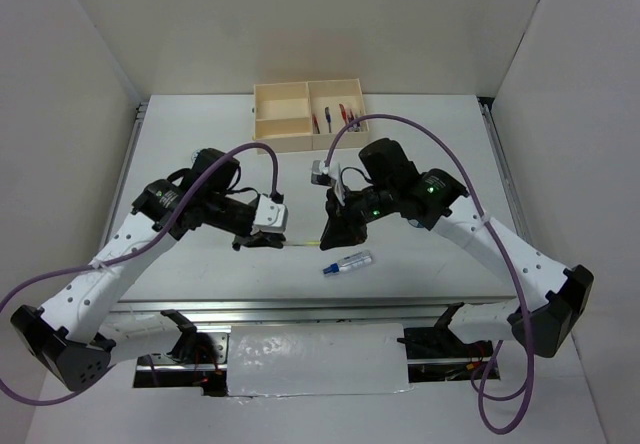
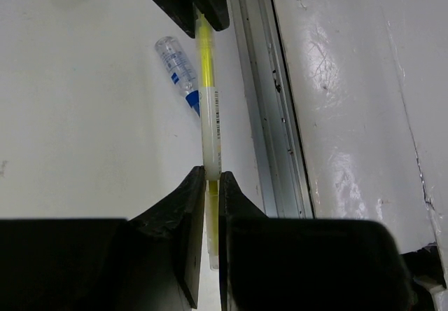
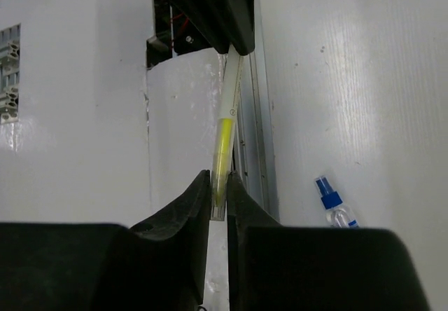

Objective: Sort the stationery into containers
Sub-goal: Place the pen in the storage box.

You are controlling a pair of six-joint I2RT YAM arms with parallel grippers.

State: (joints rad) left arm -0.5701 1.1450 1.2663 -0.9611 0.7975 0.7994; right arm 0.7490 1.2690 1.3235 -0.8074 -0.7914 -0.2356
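Pinching yellow pen (image 1: 303,243), box (image 1: 282,102) seen only overhead

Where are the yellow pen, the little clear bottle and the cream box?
yellow pen (image 2: 208,108), left wrist view, mid barrel.
clear bottle (image 1: 349,262), top view, its middle.
cream box (image 1: 281,102), top view, bare left compartment.

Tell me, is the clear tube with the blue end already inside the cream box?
No, the clear tube lies on the white table, well apart from the box.

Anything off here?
Both tools clamp one yellow pen at once: left tool on one end, right tool on the other. The clear tube lies loose outside the box.
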